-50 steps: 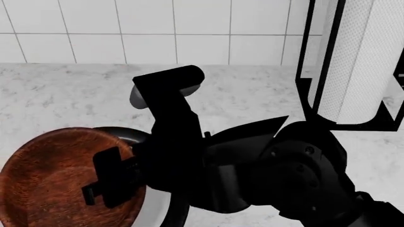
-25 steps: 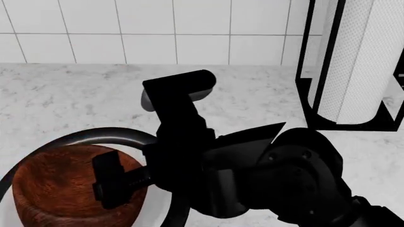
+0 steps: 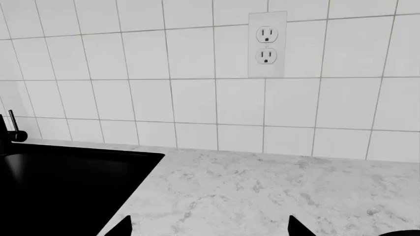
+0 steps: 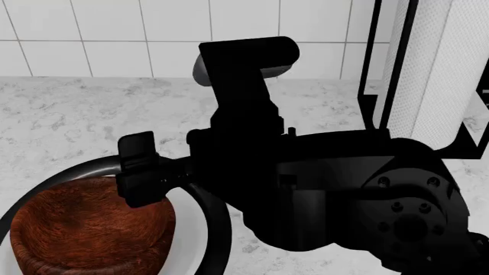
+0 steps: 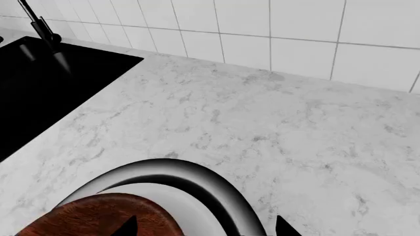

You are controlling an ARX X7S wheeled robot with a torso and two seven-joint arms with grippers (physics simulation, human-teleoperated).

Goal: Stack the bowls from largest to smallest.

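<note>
The reddish-brown wooden bowl point(image 4: 88, 229) sits inside the white bowl point(image 4: 191, 235), which sits inside the glossy black bowl point(image 4: 219, 215), at the lower left of the head view. My right gripper point(image 5: 206, 228) is open and empty, just above the stack's right rim. One of its fingers point(image 4: 137, 169) shows above the brown bowl. The right wrist view shows the black bowl point(image 5: 196, 172), the white bowl point(image 5: 174, 201) and the brown bowl point(image 5: 85, 216) nested. My left gripper point(image 3: 210, 228) is open and empty over bare counter. It is out of the head view.
A white paper-towel roll point(image 4: 436, 74) in a black holder stands at the right by the tiled wall. A black sink point(image 5: 46, 83) with a faucet point(image 5: 43, 29) lies beyond the bowls. A wall outlet point(image 3: 267, 44) is above the marble counter point(image 4: 68, 114).
My right gripper set the tilted brown bowl down into the white bowl, let it go, and has risen clear of it. The right arm has lifted toward the wall.
</note>
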